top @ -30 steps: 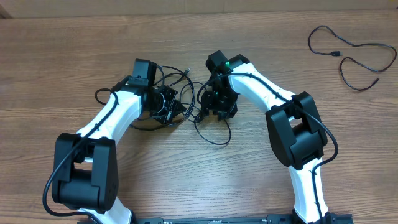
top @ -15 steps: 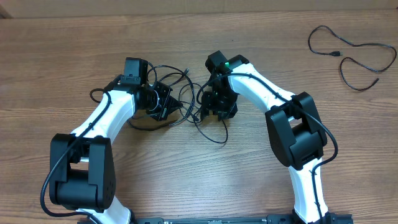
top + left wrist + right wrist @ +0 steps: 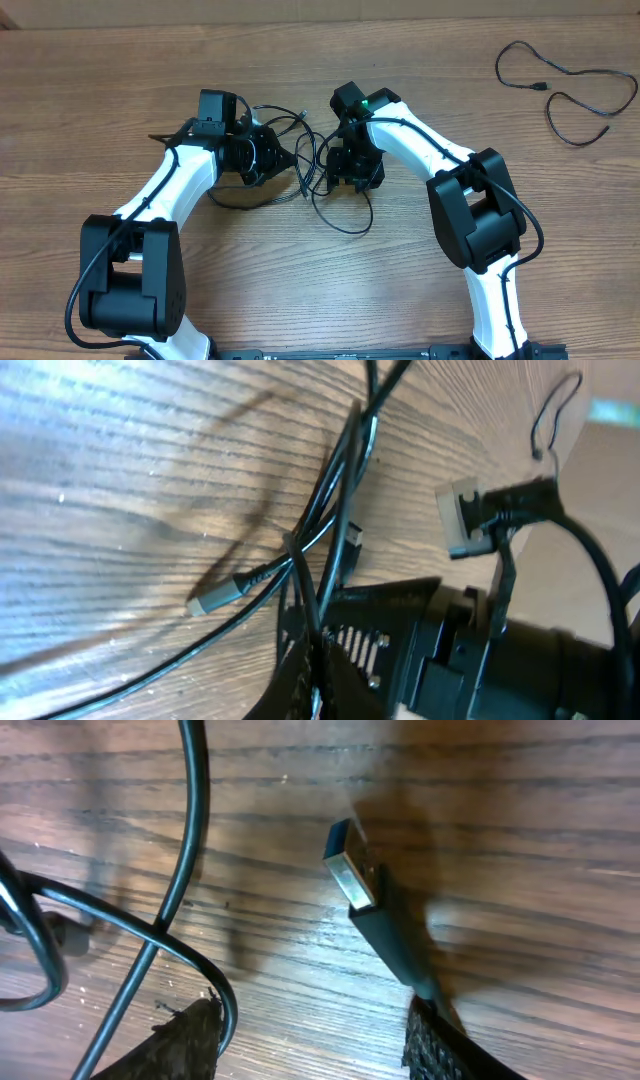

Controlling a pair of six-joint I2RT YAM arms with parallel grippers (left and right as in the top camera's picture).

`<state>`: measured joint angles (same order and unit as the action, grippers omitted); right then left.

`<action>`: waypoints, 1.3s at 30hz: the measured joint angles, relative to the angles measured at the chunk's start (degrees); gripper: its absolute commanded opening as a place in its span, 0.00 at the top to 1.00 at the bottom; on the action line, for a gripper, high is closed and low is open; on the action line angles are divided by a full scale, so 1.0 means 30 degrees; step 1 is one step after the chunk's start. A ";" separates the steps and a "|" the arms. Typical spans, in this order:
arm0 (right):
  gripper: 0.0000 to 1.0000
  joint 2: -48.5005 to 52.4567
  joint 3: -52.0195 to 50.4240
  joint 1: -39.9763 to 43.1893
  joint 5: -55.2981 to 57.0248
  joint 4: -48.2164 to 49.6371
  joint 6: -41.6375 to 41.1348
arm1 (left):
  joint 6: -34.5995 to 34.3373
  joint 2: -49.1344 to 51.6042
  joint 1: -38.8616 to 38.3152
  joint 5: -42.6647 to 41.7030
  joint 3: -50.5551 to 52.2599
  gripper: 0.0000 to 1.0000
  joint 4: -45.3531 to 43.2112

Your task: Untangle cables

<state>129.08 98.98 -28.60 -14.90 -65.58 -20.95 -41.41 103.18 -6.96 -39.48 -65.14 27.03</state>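
A tangle of thin black cables lies between my two grippers on the wooden table. My left gripper is shut on a cable strand; in the left wrist view its closed fingertips pinch strands that run up and away. A grey-tipped plug lies on the wood beside them. My right gripper hovers low over the tangle, open. A silver-tipped USB plug lies ahead of its fingers, its cord running under the right finger. A cable loop curls by the left finger.
A separate black cable lies loosely coiled at the table's far right. The table's far edge runs along the top. The right arm's black gripper body sits close beside my left gripper.
My left gripper has shifted toward the far side of the table with the cable strand in it, dragging the tangle's loops slightly. The right gripper has stayed in place.
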 measured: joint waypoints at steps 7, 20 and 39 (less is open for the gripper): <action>0.42 -0.0044 0.0000 0.0000 0.0831 -0.0007 0.0204 | 0.4983 0.0000 0.0000 0.0393 0.0007 0.90 0.1020; 0.43 -0.0066 0.0000 0.0000 0.1056 0.0109 0.0488 | 0.6360 0.0000 0.0000 0.3410 0.0007 0.73 0.2339; 0.41 -0.0095 -0.0007 0.0007 0.1049 0.0823 0.0510 | 0.4779 0.1494 -0.2477 0.8823 -0.0911 0.50 0.2106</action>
<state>128.79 98.96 -28.58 -11.75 -63.11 -19.42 -27.07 107.66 -14.39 -13.02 -67.88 33.34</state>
